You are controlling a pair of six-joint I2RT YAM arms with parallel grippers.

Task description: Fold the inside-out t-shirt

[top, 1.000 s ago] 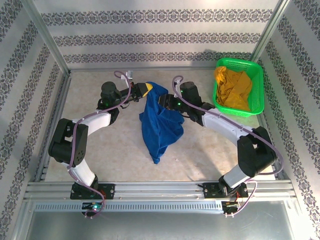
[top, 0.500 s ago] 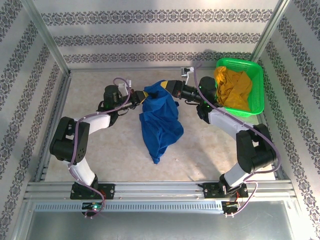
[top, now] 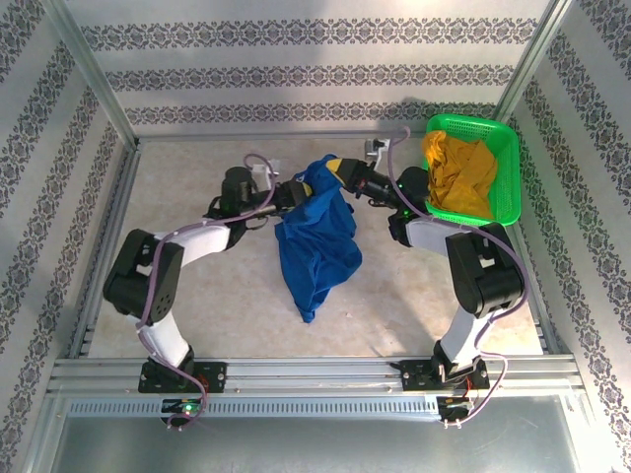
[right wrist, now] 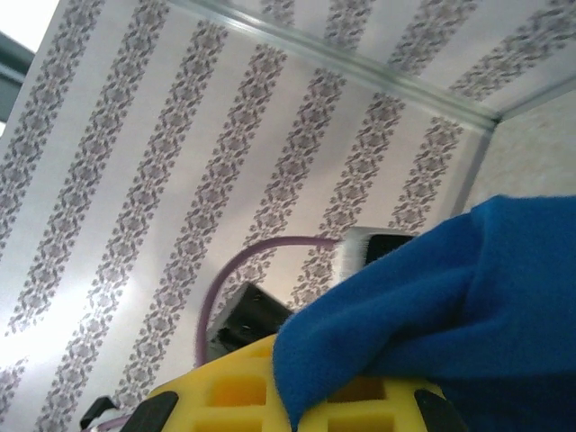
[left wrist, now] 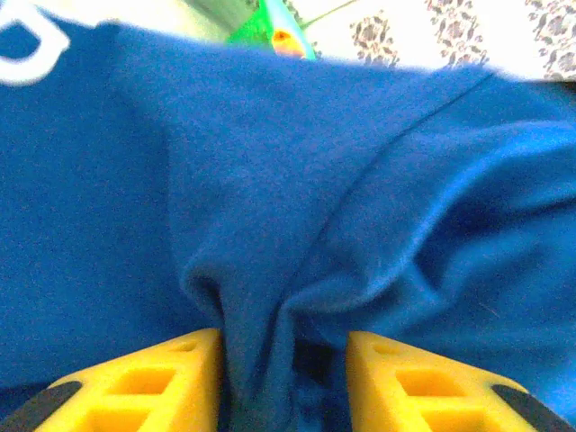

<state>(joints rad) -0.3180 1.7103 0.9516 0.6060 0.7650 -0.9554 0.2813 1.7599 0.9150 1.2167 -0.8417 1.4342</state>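
The royal-blue t-shirt (top: 317, 241) hangs bunched at frame centre, its lower tip on the worktop (top: 414, 296). The right gripper (top: 337, 168) is clamped on its top edge. The left gripper (left wrist: 283, 346) stands parted, a fold lying loosely between its fingers. A green basket (top: 505, 187) sits upper right.

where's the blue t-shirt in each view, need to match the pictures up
Top external: the blue t-shirt lies at the table's centre, between the two arms.
Left wrist: it spans the picture from edge to edge, with a fold dropping between the fingers of the left gripper.
Right wrist: it sits in the lower right corner.
Shared landmark: the patterned wallpaper.
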